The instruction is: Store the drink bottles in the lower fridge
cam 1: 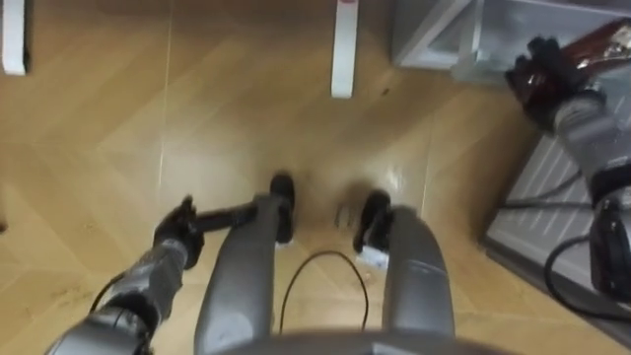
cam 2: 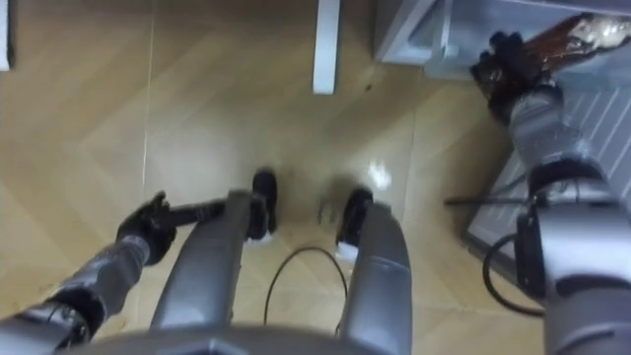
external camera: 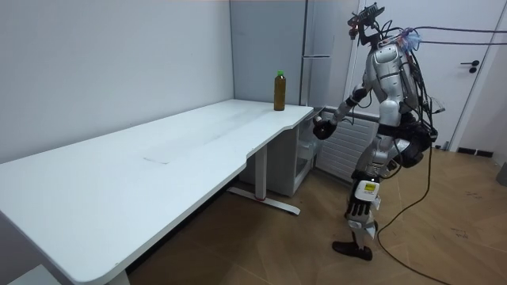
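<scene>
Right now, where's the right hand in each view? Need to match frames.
Left eye view: right hand at upper right, curled round a brown bottle.
Right eye view: upper right too, same grip.
Room view: right of centre, held out past the table; bottle too small to tell.
Shared landmark: white table foot, top centre in the eye views, on the floor in the room view.

A brown bottle (cam 1: 603, 41) tilts in the right hand (cam 1: 544, 71) by the fridge (cam 1: 434, 35). A green-capped bottle (external camera: 280, 92) stands on the table (external camera: 198, 134).
</scene>
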Tool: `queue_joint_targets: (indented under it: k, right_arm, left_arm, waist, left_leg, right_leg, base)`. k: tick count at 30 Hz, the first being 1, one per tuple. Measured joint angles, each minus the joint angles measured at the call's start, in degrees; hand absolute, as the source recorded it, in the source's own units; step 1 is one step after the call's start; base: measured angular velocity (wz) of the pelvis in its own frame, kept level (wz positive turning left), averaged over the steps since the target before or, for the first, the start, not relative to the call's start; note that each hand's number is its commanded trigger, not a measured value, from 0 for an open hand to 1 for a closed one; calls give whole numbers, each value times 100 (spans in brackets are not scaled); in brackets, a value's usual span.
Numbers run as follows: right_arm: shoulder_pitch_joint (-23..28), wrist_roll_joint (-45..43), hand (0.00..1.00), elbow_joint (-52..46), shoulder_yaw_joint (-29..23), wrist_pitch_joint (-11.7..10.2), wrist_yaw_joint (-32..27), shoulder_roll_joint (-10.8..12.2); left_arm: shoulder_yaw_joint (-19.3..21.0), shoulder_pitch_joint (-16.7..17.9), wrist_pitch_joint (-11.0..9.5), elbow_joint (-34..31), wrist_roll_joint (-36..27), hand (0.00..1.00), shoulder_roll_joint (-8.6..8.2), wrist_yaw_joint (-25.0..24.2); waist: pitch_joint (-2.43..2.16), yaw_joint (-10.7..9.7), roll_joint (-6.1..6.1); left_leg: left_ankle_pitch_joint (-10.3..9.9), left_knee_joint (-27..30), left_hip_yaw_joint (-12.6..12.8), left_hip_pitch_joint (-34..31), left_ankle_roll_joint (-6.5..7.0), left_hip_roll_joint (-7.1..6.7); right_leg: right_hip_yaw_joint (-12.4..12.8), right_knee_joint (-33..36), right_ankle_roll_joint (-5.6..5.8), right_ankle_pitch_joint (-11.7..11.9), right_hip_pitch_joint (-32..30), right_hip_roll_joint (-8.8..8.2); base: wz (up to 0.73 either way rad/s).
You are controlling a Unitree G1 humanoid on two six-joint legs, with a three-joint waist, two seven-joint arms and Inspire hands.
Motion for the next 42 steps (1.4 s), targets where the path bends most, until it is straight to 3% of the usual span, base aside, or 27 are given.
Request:
queue_joint_targets:
  k: [11, 18, 19, 20, 21, 24, 25, 26, 27, 42]
  right_arm:
    - [-191, 945, 100, -9, 72, 0, -110, -43]
    - [-276, 1058, 100, -7, 92, 6, -109, -42]
    - [-307, 1074, 88, -7, 92, 15, -109, -42]
    - [-326, 1081, 91, -9, 92, 20, -111, -42]
    - [-369, 1104, 100, -15, 92, 20, -119, -43]
    - [-513, 1214, 100, -17, 91, 20, -189, -43]
    - [-587, 1306, 84, -17, 90, 20, -200, -43]
    - [-621, 1324, 16, -17, 90, 20, -207, -43]
    - [-677, 1373, 0, -17, 90, 20, -222, -43]
    - [-702, 1459, 0, 16, 327, 29, -363, -48]
  left_arm:
    - [-305, 134, 4, -379, -143, 0, 197, 425]
    - [-396, 135, 44, -427, -139, 0, 224, 458]
    - [-402, 135, 43, -427, -152, 0, 230, 458]
    - [-402, 135, 44, -427, -158, 0, 231, 458]
    - [-400, 137, 43, -427, -160, 0, 233, 458]
    - [-396, 147, 44, -429, -180, 0, 236, 458]
    - [-397, 160, 45, -436, -210, 0, 236, 458]
    - [-397, 164, 46, -440, -220, 0, 235, 458]
    - [-398, 166, 55, -449, -241, 0, 235, 458]
    - [-417, 225, 135, -582, -251, 0, 239, 606]
  waist:
    - [-4, -198, -63]
    - [-4, -156, -78]
    - [-4, -151, -78]
    - [-4, -150, -78]
    - [-4, -150, -77]
    - [-5, -146, -76]
    - [-5, -138, -75]
    - [-5, -133, -75]
    - [-5, -113, -75]
    - [-6, 42, -64]
  left_leg:
    - [4, -23, -1, -106, -6, -8]
    - [4, -8, 1, -103, -7, -2]
    - [4, -4, 2, -103, -7, -1]
    - [4, -2, 2, -104, -7, 0]
    - [4, -2, 2, -104, -7, 3]
    - [4, -2, -14, -104, -7, 8]
    - [4, -1, -15, -104, -7, 8]
    - [4, -1, -15, -103, -7, 7]
    - [4, -2, -15, -100, -7, 8]
    - [4, -58, -15, -27, -8, 44]
  right_leg:
    - [-10, -1, -17, -10, -106, -17]
    - [-15, 0, -18, -9, -105, -14]
    - [-15, 1, -18, -9, -103, -14]
    - [-16, 0, -18, -9, -102, -14]
    - [-24, -5, -18, -9, -96, -14]
    - [-56, -13, -18, -9, -75, -16]
    - [-58, -13, -18, -9, -73, -16]
    - [-60, -13, -18, -9, -71, -16]
    - [-60, -13, -18, -9, -67, -16]
    - [-108, -63, -22, -8, 39, 10]
  base:
    - [0]
    - [0]
    - [0]
    - [0]
    - [0]
    - [2]
    - [0]
    - [0]
    - [0]
    - [0]
